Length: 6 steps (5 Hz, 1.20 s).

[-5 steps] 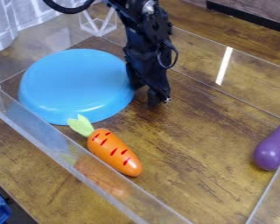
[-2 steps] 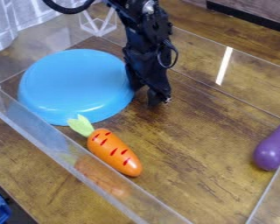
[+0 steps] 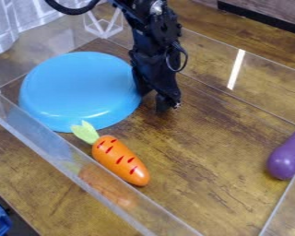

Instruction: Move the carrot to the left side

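The orange toy carrot (image 3: 121,159) lies on the wooden table near the front, with short red stripes and its yellow-green leafy tip pointing up-left toward the blue plate (image 3: 76,88). My black gripper (image 3: 165,101) hangs down from the arm at the plate's right rim, well behind the carrot and apart from it. Its fingertips sit low near the table and close together, with nothing visibly held between them.
A purple eggplant-like toy (image 3: 287,154) lies at the right edge. Clear acrylic walls (image 3: 52,147) fence the work area along the front-left and back. A bright light reflection streaks the wood at the right of the gripper.
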{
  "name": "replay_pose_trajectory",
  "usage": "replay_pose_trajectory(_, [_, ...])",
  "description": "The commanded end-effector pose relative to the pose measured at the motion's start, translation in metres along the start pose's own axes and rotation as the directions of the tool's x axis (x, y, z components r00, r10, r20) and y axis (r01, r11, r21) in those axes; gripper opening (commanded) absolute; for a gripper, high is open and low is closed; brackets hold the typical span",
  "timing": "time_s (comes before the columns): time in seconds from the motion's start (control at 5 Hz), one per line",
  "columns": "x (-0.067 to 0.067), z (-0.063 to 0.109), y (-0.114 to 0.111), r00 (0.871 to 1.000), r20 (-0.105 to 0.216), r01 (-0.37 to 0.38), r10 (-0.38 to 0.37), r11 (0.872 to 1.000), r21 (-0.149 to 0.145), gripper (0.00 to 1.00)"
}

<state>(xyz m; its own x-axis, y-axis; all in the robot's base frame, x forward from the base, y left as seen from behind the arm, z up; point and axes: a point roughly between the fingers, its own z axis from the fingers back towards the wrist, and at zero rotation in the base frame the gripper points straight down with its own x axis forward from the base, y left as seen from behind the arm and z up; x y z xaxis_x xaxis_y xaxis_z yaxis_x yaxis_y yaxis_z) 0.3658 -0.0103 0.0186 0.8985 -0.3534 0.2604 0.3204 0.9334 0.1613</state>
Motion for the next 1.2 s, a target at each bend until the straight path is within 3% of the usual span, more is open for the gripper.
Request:
replay_pose_trajectory(0.0, [-0.0017, -0.0003, -0.0118, 1.0, -0.013, 0.003, -0.003, 1.0, -0.015, 0.0])
replay_pose_trajectory(1.0, [-0.0012, 0.0001, -0.0125, 0.999, -0.005, -0.041, 0.041, 0.999, -0.02, 0.0])
